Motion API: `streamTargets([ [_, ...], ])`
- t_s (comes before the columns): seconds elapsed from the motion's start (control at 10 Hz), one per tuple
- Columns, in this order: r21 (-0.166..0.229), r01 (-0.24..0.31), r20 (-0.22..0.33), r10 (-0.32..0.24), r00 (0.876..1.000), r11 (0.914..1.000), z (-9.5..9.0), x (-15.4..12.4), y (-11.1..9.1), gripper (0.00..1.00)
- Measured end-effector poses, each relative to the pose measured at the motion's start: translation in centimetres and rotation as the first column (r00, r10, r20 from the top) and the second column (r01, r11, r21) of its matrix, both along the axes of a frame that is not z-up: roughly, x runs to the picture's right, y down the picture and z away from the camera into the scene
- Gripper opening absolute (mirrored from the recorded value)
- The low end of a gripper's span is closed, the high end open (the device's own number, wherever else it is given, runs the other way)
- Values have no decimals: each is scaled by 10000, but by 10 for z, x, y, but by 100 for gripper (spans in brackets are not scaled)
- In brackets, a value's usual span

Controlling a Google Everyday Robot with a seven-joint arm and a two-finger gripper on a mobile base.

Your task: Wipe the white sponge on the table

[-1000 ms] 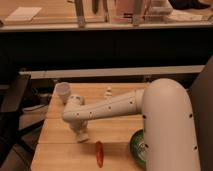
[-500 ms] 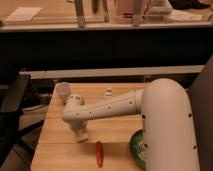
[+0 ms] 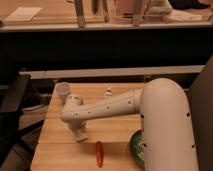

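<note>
My white arm reaches from the right across the wooden table (image 3: 60,150). Its wrist bends down at the left, and my gripper (image 3: 80,135) points down onto the table top. A small white lump at its tip looks like the white sponge (image 3: 81,136), pressed against the wood under the gripper. The sponge is mostly hidden by the gripper.
A red chili-like object (image 3: 99,153) lies just right of the gripper near the front edge. A green bowl (image 3: 136,148) sits at the right, partly behind my arm. A white cup (image 3: 63,90) stands at the back left. A small white item (image 3: 108,92) sits at the back middle.
</note>
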State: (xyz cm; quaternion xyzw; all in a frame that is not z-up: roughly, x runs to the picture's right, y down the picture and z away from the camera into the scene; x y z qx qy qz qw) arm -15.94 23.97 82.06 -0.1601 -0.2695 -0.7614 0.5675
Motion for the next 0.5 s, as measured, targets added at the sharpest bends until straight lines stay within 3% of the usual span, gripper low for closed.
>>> streamTargets([
  [0.5, 29, 11, 88, -12, 10000, 10000, 1, -2, -1, 5],
])
